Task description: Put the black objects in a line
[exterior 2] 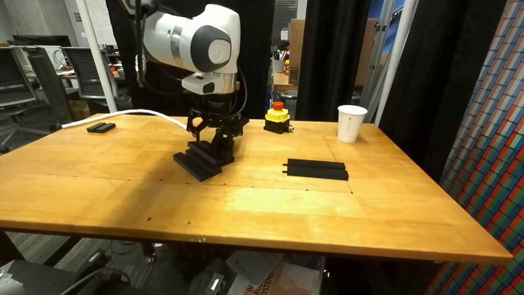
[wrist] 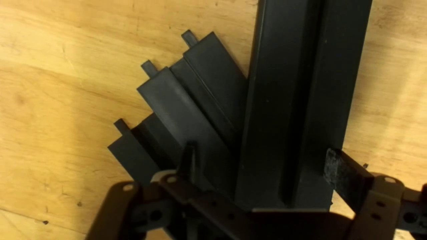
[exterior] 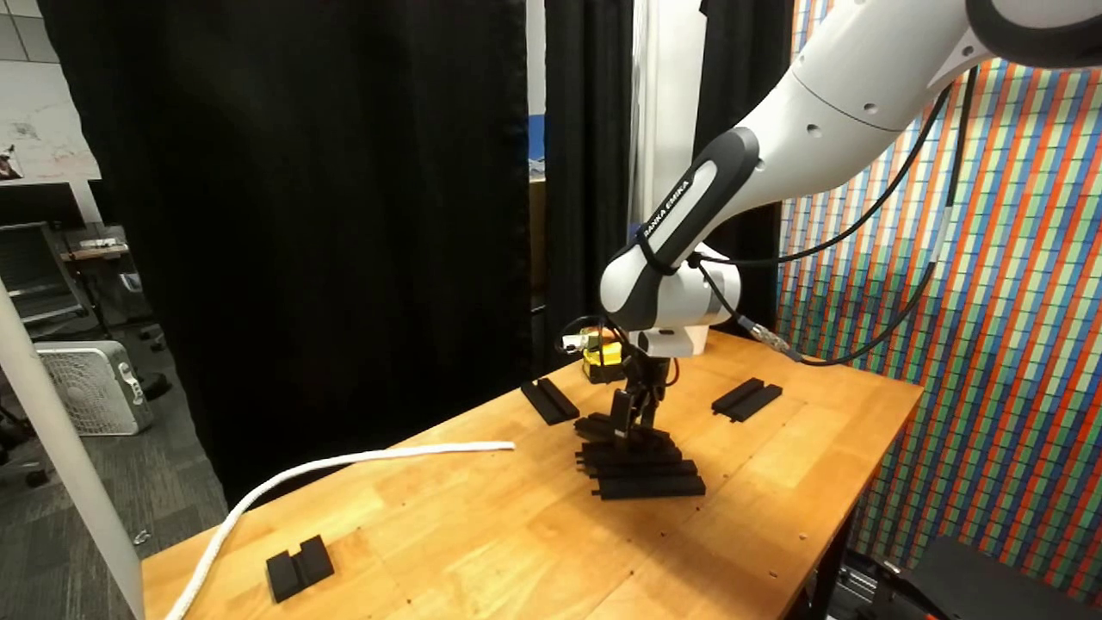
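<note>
White arm [exterior: 801, 129] aslant, tool [wrist: 262, 156] downward at black bars [wrist: 277, 100].

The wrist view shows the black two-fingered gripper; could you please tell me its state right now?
Black two-fingered gripper: open, jaws apart, holding nothing; a long matte-black grooved bar shows between them in the wrist view.
</note>
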{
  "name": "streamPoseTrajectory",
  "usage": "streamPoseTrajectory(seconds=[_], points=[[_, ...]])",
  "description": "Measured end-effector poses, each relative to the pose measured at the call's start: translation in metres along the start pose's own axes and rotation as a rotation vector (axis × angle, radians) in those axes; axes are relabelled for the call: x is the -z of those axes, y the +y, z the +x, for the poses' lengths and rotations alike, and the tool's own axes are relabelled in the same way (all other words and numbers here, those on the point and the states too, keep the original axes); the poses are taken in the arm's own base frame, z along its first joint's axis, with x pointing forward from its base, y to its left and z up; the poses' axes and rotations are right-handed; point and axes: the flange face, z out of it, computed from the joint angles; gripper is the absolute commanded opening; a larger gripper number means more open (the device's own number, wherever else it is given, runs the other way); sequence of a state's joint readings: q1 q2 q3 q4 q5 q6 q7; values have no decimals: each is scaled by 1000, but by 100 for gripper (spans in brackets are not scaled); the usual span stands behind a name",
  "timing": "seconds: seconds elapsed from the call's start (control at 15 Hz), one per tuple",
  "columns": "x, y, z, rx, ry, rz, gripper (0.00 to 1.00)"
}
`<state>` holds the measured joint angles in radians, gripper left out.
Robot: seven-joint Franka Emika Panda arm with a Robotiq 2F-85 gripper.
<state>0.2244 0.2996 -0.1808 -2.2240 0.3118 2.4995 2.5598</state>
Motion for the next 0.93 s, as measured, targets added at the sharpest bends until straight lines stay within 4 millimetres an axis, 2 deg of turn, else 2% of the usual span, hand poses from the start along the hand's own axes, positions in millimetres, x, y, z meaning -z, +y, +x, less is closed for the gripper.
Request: streamPoseTrajectory(seconds=[0.53,0.93], points=[[0,2,-8,52,13,25,100],[8,3,-17,88,31,71,100]])
